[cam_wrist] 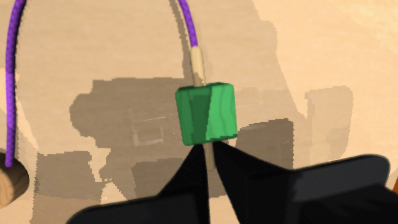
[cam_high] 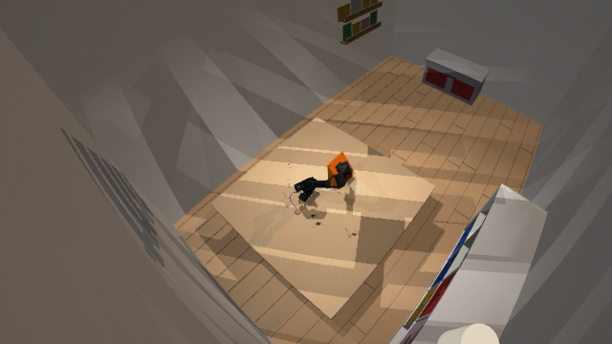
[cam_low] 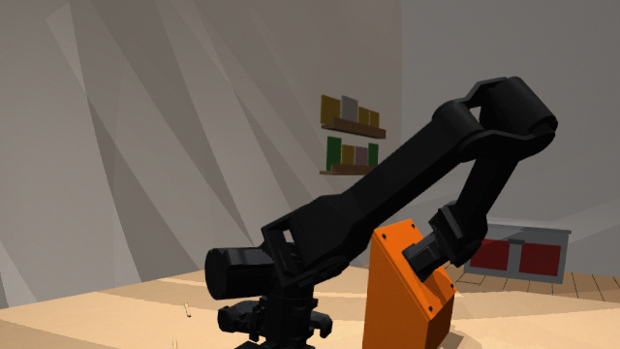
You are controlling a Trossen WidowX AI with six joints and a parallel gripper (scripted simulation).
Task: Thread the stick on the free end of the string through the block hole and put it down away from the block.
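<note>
In the wrist view the green block (cam_wrist: 222,112) stands on the table, and the wooden stick (cam_wrist: 198,65) passes through it. One end, with the purple string (cam_wrist: 188,22), sticks out on the far side; the other end shows on the near side, between the fingertips. My gripper (cam_wrist: 206,146) is shut on this near end, its tips close against the block; whether they touch it I cannot tell. The string curves out of view at the top and comes down at the left to the round wooden button (cam_wrist: 11,181), which also shows in the top view (cam_high: 296,211).
The orange arm mount (cam_high: 335,169) (cam_low: 387,291) stands behind the gripper. Loose light sticks (cam_low: 187,309) lie on the table, and small dark objects (cam_high: 317,223) lie beyond the button. Another stick (cam_high: 348,232) lies farther off beside a dark object.
</note>
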